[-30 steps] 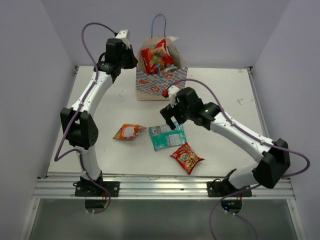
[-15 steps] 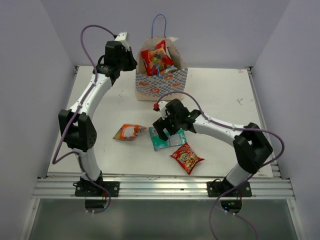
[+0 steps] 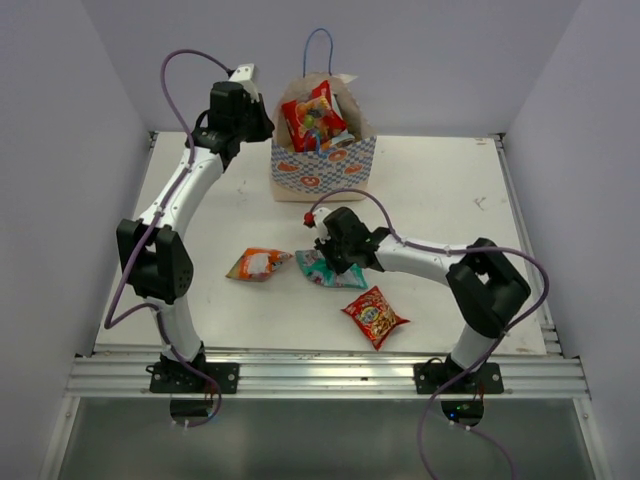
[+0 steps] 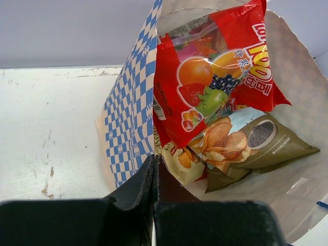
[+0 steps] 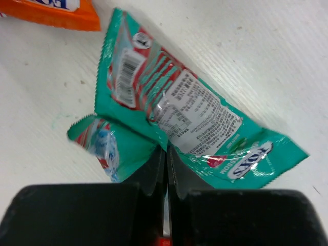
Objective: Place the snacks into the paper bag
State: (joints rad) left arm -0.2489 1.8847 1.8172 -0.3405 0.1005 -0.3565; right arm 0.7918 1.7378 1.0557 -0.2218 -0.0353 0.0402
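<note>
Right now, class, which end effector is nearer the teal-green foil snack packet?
Right. The right end effector is shut on the teal-green foil snack packet; the left end effector pinches the cream paper bag, well behind it.

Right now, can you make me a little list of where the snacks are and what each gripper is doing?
bag: cream paper bag with blue-white checked band, upright at the far side of the white table
inside bag: red fruit-picture foil packet, olive-brown packet
on table: orange foil packet, teal-green foil packet, red foil packet with yellow print
left gripper: shut on the bag's rim
right gripper: shut on a crumpled edge of the teal-green packet, which lies on the table
</note>
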